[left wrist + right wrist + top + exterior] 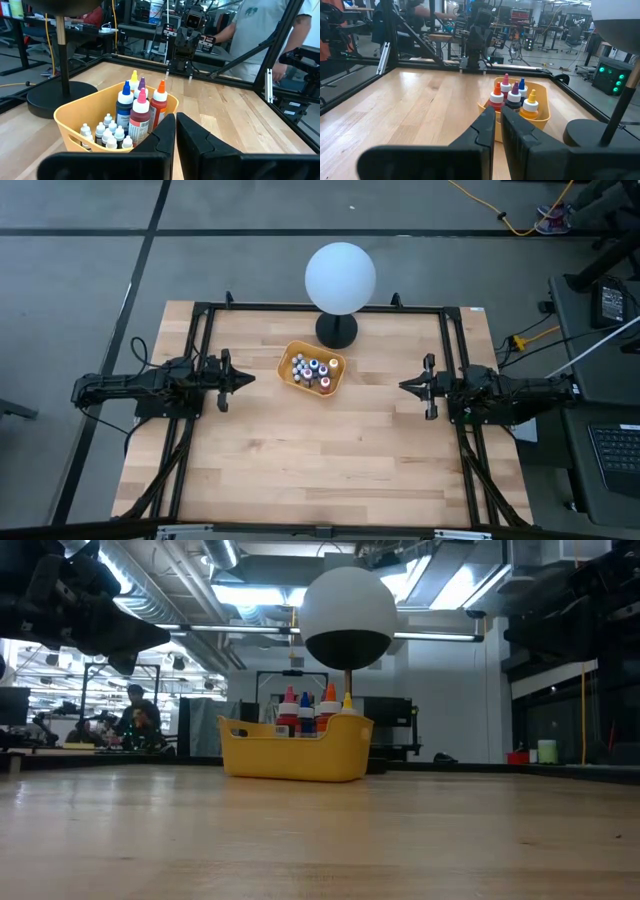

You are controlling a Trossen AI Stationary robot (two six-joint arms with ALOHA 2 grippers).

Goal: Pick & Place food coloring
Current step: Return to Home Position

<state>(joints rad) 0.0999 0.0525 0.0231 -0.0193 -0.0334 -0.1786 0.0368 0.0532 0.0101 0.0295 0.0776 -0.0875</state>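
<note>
The food coloring bottles (312,370) stand upright inside a yellow-orange tray (283,367) at the table's middle, toward the far side. Taller ones have orange, pink, purple, blue and yellow tops (135,107) (512,97) (312,710); small whitish ones (107,132) cluster beside them. My left gripper (248,378) (176,131) hovers shut, left of the tray, pointing at it. My right gripper (402,386) (498,125) hovers shut, right of the tray, also facing it. Neither touches anything.
A big white globe (340,277) (348,615) on a black round base (336,330) (55,97) stands just behind the tray. A black frame (320,307) runs around the table's sides. A person (265,35) stands beyond the table. Bare wood lies toward the near edge.
</note>
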